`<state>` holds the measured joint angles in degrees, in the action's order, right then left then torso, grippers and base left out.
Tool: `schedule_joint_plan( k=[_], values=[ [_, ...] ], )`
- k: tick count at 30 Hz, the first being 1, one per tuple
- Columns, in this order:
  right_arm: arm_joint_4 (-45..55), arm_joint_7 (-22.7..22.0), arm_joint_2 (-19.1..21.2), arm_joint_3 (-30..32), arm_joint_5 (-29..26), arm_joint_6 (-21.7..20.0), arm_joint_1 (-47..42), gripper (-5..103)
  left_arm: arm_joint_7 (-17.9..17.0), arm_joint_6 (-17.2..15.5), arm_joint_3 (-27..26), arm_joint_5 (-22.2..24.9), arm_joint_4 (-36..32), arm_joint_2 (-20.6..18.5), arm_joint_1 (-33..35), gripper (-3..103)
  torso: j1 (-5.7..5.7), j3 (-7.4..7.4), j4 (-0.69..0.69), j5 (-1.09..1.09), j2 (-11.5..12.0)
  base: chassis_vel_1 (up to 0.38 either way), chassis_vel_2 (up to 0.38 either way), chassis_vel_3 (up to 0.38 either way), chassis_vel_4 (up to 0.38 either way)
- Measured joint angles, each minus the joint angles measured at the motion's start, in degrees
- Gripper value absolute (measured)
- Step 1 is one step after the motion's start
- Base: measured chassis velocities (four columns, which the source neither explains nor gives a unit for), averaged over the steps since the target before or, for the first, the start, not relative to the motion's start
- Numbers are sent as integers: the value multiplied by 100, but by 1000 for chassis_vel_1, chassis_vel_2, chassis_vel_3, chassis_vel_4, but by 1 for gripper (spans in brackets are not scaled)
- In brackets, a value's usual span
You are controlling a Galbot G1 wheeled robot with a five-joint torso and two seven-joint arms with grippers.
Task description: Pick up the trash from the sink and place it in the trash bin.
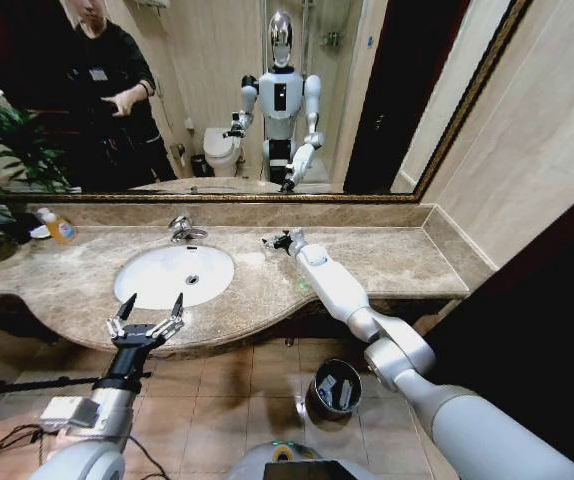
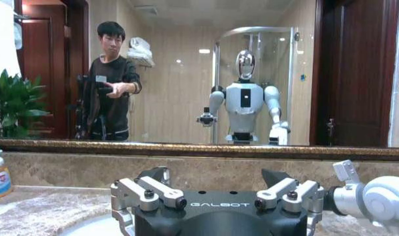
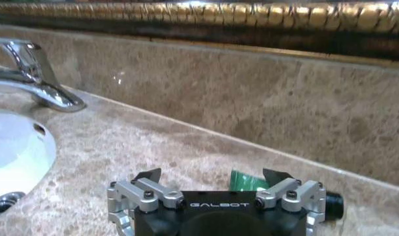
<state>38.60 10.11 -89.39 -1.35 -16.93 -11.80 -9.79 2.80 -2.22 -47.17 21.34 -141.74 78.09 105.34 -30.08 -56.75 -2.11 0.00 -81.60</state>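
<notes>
The beige-brown marble counter (image 1: 397, 262) carries the white sink (image 1: 172, 275), a chrome faucet (image 1: 182, 230) behind it, an orange soap bottle (image 1: 55, 226), and a small green piece (image 3: 246, 181).

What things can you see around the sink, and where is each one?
Sink: one, white, set in the counter.
Faucet: one, shiny, behind the sink.
Counter: one, beige-brown marble.
Soap bottle: one, orange, counter's far left.
Green piece: one, on the counter between the right fingers.
Trash bin: one, dark, on the floor, white litter inside.
Mirror: one, gold-framed, above the counter.
Plant: one, green, left.
Left gripper: open, at the sink's front edge.
Right gripper: open, low over the counter beside the sink.
</notes>
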Motion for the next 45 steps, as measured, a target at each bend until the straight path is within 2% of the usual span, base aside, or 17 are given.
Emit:
schedule_joint_plan(
  k=[8,14,19,20,23,25,26,29,30,33,41,45],
  values=[
    [-14,-114,-33,-29,53,-198,27,100,0,0,0,0,0,0,0,100,0,1,-1,0,0,0,0,0,0],
    [633,-355,281,-210,-70,-511,-218,100,0,0,0,0,0,0,0,100,0,0,0,0,0,0,0,0,0],
    [1224,-542,702,-324,-367,-874,-474,100,0,0,0,0,0,0,0,100,0,1,0,1,0,0,0,0,0],
    [1561,-643,945,-370,-517,-996,-650,100,0,0,0,0,0,0,0,100,0,1,-1,0,0,0,0,0,0],
    [1877,-709,1155,-383,-616,-1130,-820,100,0,0,0,0,0,0,0,100,0,2,-2,1,0,0,0,0,0],
    [2446,-883,1479,-352,-813,-1321,-1142,100,0,0,0,0,0,0,0,100,1,2,-1,0,-1,0,0,0,0],
    [2446,-883,1479,-352,-813,-1321,-1142,100,0,0,0,0,0,0,0,100,1,2,-1,0,-1,0,0,0,0],
    [3421,-1123,1996,-290,-1176,-1521,-1691,100,0,0,0,0,0,0,0,100,1,1,2,1,-1,0,0,0,0],
    [3421,-1123,1996,-290,-1176,-1521,-1691,100,0,0,0,0,0,0,0,100,1,1,2,1,-1,0,0,0,0],
    [4222,-1275,2330,-160,-1361,-1649,-2125,100,0,0,0,0,0,0,0,100,1,-1,3,2,0,0,0,0,0],
    [5127,-1341,2554,102,-1370,-1440,-2516,100,0,0,0,0,0,0,0,100,0,-1,1,1,0,0,0,0,0],
    [5096,-1287,2593,145,-1364,-1402,-2502,100,0,0,0,0,0,0,0,100,0,0,1,1,0,0,0,0,0]
  ],
)
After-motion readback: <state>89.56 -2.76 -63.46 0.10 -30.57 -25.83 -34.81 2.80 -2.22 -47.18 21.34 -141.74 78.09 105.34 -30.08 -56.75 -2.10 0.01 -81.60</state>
